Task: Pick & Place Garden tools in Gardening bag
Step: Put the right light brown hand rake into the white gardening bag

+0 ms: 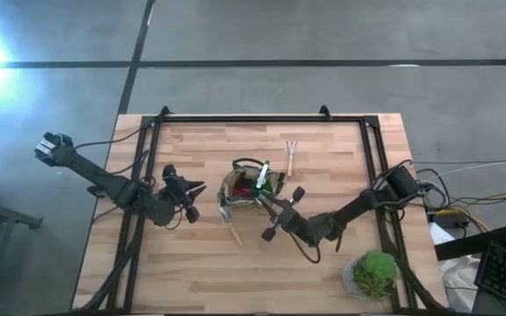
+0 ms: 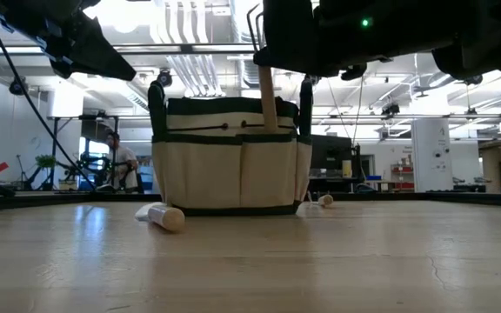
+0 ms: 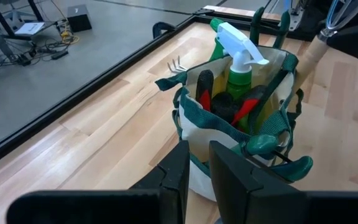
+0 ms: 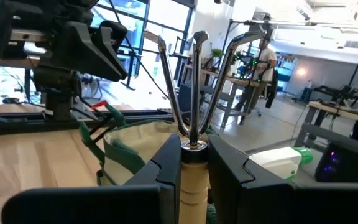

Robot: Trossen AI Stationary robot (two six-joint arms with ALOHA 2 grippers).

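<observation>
The khaki gardening bag [image 1: 251, 187] stands at the table's middle and also shows in the low view [image 2: 229, 165]. Inside it are a green spray bottle with a white top [image 3: 238, 46], a red-and-black tool [image 3: 205, 93] and dark pruners. My right gripper [image 1: 271, 206] is at the bag's near right side, shut on a wooden-handled fork [image 4: 191, 93]. My left gripper [image 1: 193, 198] hovers left of the bag, slightly open and empty; its wrist view shows it too [image 3: 197, 171]. A second fork [image 1: 292, 156] and a wooden-handled tool [image 1: 233, 230] lie flat on the table. My right gripper pinches the fork's wooden handle just below the metal collar [image 4: 191, 163] between its two fingers. The fingers come level from the table's right and lie across the handle. The fork stands upright, tines up. Its handle [image 2: 268, 97] hangs down beside the bag's rim, clear of the table.
A bushy potted plant [image 1: 374, 272] stands at the near right corner. A black frame [image 1: 244, 117] runs along the table's far and side edges. A person [image 2: 120, 161] is in the room behind.
</observation>
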